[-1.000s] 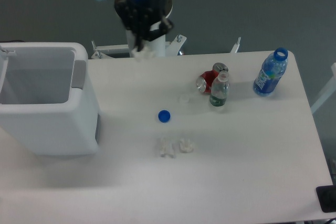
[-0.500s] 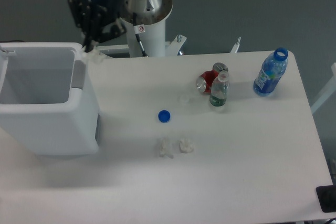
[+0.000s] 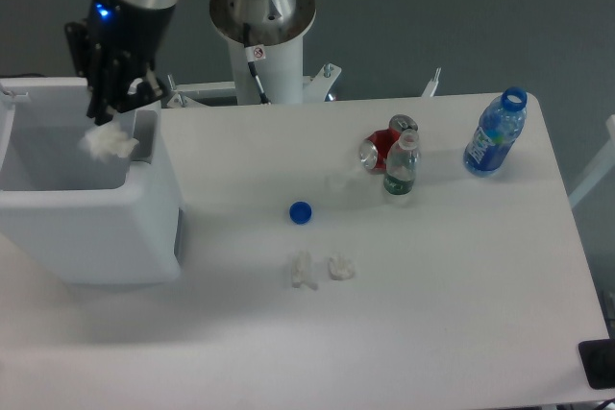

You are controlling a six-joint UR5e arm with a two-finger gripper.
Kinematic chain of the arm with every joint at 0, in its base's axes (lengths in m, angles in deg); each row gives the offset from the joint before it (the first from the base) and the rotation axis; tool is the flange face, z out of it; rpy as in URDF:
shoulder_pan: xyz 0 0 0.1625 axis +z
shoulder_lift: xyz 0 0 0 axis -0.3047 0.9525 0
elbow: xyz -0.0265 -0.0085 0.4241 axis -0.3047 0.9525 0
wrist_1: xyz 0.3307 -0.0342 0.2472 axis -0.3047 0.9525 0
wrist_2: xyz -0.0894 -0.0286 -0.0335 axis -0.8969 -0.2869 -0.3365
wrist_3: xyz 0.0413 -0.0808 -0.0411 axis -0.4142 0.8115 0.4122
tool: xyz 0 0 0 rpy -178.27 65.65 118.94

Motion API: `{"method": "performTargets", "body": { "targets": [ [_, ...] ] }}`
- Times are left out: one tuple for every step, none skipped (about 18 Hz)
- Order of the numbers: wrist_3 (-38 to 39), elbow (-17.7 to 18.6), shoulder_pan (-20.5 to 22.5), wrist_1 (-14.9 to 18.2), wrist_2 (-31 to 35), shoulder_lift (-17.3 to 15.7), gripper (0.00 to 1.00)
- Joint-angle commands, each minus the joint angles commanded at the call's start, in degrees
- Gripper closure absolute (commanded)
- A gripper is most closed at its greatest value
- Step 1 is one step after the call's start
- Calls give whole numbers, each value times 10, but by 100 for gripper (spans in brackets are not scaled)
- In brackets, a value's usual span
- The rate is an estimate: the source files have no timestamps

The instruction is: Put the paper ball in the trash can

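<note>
The end effector (image 3: 108, 112) hangs over the trash can (image 3: 86, 228) mouth, fingers letting go of the paper ball (image 3: 110, 143).

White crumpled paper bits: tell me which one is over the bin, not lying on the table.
The paper ball, the largest wad, just below the tool over the trash can mouth. The two smaller scraps lie on the table near the blue cap.
</note>
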Motion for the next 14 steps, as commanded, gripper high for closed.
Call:
{"method": "performTargets", "body": {
  "targets": [
    [0, 0, -3, 0, 0, 2, 37],
    [-1, 0, -4, 0, 1, 3, 29],
    [-2, 0, -4, -1, 1, 3, 19],
    [-3, -1, -4, -1, 1, 3, 9],
    [-3, -2, -4, -1, 1, 3, 0],
    [-2, -2, -3, -1, 1, 3, 0],
    [0, -2, 1, -1, 2, 3, 0],
    [-1, -2, 7, -1, 5, 4, 0],
    [-2, -2, 19, -3, 8, 8, 0],
    [-2, -2, 36, -3, 8, 14, 0],
    [-1, -2, 53, -12, 7, 15, 0],
    [1, -2, 74, -28, 8, 16, 0],
    [-3, -2, 89, -35, 11, 18, 0],
    [-4, -3, 102, -39, 17, 23, 0]
  ]
}}
